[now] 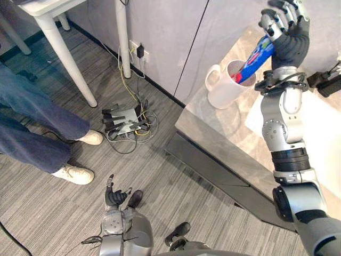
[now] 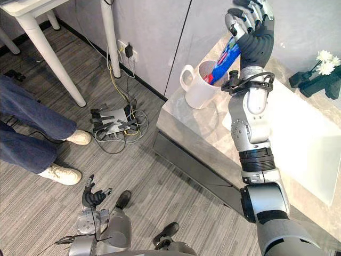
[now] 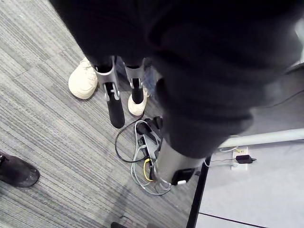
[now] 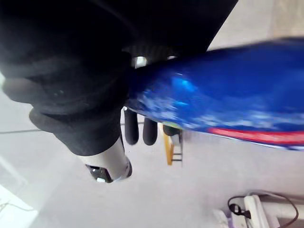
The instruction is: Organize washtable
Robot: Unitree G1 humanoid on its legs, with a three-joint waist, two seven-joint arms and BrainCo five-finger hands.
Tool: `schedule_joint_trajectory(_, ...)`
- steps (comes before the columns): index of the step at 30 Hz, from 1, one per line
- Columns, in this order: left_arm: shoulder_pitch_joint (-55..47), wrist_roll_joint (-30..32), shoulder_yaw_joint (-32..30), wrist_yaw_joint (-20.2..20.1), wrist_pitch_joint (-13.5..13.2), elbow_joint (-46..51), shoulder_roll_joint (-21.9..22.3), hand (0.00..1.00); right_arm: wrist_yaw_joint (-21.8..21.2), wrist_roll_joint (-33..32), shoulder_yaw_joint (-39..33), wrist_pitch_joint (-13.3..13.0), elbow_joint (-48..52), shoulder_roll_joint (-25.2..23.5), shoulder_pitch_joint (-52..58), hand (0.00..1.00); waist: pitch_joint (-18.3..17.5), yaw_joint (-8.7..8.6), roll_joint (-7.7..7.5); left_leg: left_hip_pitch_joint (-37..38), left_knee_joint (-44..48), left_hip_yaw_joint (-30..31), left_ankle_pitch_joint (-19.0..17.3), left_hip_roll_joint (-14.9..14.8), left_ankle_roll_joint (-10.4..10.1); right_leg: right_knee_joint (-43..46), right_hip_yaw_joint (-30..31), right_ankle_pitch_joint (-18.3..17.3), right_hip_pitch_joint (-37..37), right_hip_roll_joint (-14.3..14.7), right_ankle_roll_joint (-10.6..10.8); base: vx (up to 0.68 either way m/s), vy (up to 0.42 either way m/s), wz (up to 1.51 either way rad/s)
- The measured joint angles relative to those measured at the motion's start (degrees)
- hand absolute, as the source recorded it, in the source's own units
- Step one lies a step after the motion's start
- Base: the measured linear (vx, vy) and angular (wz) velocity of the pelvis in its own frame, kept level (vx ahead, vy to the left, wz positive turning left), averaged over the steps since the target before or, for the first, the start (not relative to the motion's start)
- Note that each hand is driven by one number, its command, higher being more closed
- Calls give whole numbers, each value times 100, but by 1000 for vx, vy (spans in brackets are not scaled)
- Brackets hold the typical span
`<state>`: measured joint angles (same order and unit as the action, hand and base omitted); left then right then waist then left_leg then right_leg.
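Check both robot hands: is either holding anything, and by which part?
The right robot hand holds a blue tube by its upper end; its lower end sits in the white mug. The left robot hand hangs low over the floor, open and empty.

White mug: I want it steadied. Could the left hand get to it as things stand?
Probably not: the left hand hangs low over the floor, well away from the white mug on the counter, where the right hand holds the blue tube.

Silver-grey jointed right arm (image 1: 281, 125) with black ring bands, dark ribbed cover over right hand (image 1: 290, 42), silver dark-tipped fingers (image 1: 269, 21), left hand (image 1: 114, 197) alike
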<state>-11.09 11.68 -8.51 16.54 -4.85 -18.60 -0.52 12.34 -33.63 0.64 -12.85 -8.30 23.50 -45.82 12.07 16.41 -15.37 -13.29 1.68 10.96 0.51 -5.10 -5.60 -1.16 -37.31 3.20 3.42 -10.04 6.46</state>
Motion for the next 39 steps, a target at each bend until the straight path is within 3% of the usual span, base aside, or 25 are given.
schedule_joint_trajectory(11, 12, 8, -75, 28, 1, 10, -63, 0, 6, 37, -344, -10, 250, 90, 101, 0, -3, -94, -1, 57, 88, -110, -4, 10, -5, 10, 169, 1, -19, 2, -1, -43, 5, -5)
schedule_joint_trajectory(15, -14, -1, -468, 196, 12, 361, -8, 0, 17, 37, -1537, -240, 1187, 139, 1046, 0, -42, -186, 7, 221, 65, -200, -5, 16, -2, 68, 262, 2, -86, -28, -4, -6, 12, -10)
schedule_joint_trajectory(17, -20, -4, -703, 268, 11, 543, 23, 0, 88, 35, -2139, -365, 1405, 137, 1492, 0, -166, -319, 32, 238, 59, -230, -6, 28, -1, 64, 290, 2, -86, -41, -4, -4, 10, -11)
schedule_joint_trajectory(22, -100, -223, -1493, 487, 20, 900, 179, 0, 384, 61, -3482, -747, 2248, -162, 2839, 0, -666, -640, 320, 478, 17, -548, -66, 47, 25, -20, 596, 2, -141, -49, -4, -2, 3, -33)
schedule_joint_trajectory(26, -207, -393, -2127, 616, 59, 1382, 424, 0, 586, 512, -4025, -886, 3109, -1065, 4268, 0, -1012, -821, 658, 859, -83, -968, -149, -32, 20, -97, 952, -2, -251, 5, -3, -22, -15, -51)
schedule_joint_trajectory(28, -352, -476, -2357, 700, 66, 1856, 524, 0, 754, 1061, -3823, -809, 3413, -1762, 5273, 0, -1114, -960, 815, 1039, -146, -1182, -231, -103, 12, -110, 1106, -25, -337, 58, -19, -69, -33, -46)
schedule_joint_trajectory(30, -406, -508, -2376, 735, 63, 2306, 538, 0, 736, 1330, -3525, -648, 3457, -2186, 5999, 0, -1171, -977, 847, 1114, -154, -1262, -253, -166, -18, -107, 1169, -44, -356, 99, -42, -27, -26, -24)
schedule_joint_trajectory(32, -518, -590, -2375, 721, 42, 2893, 566, 0, 565, 1690, -2956, -239, 3427, -2750, 6898, 0, -1178, -1036, 861, 1186, -153, -1272, -268, -223, -38, -90, 1169, -82, -425, 120, -62, -12, -31, -6)
schedule_joint_trajectory(33, -585, -641, -2380, 719, 24, 3139, 560, 0, 413, 1893, -2597, -94, 3253, -2977, 7235, 0, -1191, -1107, 940, 1191, -149, -1274, -271, -243, -42, -74, 1163, -111, -425, 131, -90, -2, -31, 0)
schedule_joint_trajectory(39, -702, -897, -2356, 687, -138, 3892, 551, 0, 145, 2427, -1721, 527, 142, -3078, 7473, 0, -1245, -1105, 934, 1227, -61, -1275, -287, -280, -46, 68, 1158, -150, -444, 101, -68, 0, 0, 0)
